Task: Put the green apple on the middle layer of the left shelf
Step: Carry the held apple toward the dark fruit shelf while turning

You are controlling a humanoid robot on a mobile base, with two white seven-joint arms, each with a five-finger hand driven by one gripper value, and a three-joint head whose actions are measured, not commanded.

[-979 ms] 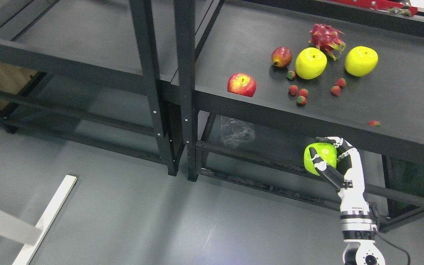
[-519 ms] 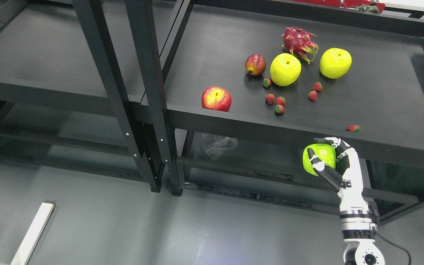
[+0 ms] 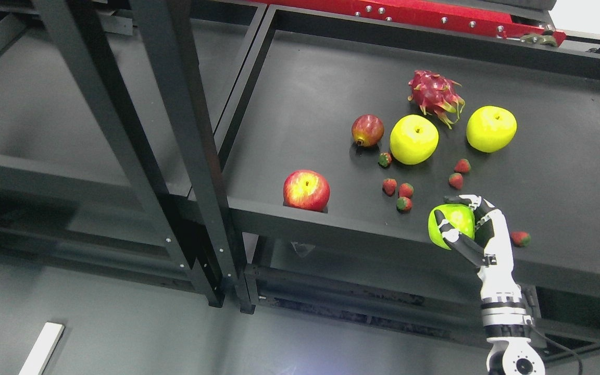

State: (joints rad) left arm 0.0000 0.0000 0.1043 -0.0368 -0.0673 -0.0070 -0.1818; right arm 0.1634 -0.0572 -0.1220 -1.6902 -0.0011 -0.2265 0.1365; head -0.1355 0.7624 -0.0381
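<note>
Green and glossy, the green apple (image 3: 452,223) is sitting in the right hand (image 3: 466,229), whose white-and-black fingers (image 3: 448,237) are curling around it, in front of the right shelf (image 3: 289,104) carrying a red apple (image 3: 306,190), yellow apples (image 3: 413,139), a dragon fruit (image 3: 435,92) and strawberries (image 3: 405,190). The fruit is looking firm, smooth and probably slippery, best gripped around its widest part. The left shelf (image 3: 45,125), its destination, is standing bare beyond the posts. No writing is legible anywhere.
</note>
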